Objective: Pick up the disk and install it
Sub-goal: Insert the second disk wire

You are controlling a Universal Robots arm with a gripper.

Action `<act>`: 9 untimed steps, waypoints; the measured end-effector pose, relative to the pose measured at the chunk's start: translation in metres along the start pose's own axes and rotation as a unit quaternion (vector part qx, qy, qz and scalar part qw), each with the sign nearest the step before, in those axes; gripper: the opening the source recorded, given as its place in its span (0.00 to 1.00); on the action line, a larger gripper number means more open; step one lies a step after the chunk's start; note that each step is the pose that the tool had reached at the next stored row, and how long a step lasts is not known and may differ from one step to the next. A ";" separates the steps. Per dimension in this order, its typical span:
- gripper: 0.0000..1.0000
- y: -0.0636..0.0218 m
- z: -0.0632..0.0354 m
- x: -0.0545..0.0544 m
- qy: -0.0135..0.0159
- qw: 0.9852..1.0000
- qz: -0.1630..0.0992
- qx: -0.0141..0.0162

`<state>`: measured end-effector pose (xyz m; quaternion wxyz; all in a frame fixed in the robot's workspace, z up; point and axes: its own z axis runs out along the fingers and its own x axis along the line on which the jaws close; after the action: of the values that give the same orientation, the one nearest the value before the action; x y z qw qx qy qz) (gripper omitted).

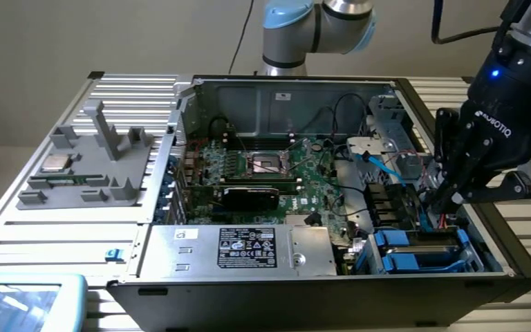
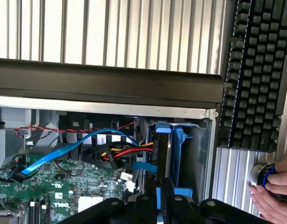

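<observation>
The disk (image 2: 161, 154) stands on edge in its bright blue carrier frame (image 2: 179, 140), inside the drive bay at the corner of the open computer case (image 1: 275, 290). In the wrist view my gripper (image 2: 160, 199) has a black finger on each side of the disk's thin edge, pressed close against it. From the exterior view, my gripper (image 1: 442, 202) reaches down into the bay at the case's right side, and its body hides the disk there.
Blue, red and yellow cables (image 2: 111, 149) run beside the bay. Other blue carriers (image 1: 422, 250) sit in the front bays. A silver box with a black label (image 1: 247, 247), a motherboard (image 1: 265, 166), a grey fixture (image 1: 90, 162), a keyboard (image 2: 255, 70) and a person's hand (image 2: 274, 189) surround it.
</observation>
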<state>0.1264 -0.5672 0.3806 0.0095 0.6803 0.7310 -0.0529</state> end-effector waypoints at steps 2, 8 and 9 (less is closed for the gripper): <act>0.11 0.0000 0.0001 0.000 -0.001 1.000 -0.018 -0.002; 0.11 0.0000 0.0005 0.000 -0.005 0.997 -0.073 -0.006; 0.11 0.0000 0.0007 0.000 -0.005 0.997 -0.081 -0.007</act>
<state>0.1264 -0.5671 0.3800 0.0137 0.6181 0.7843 -0.0519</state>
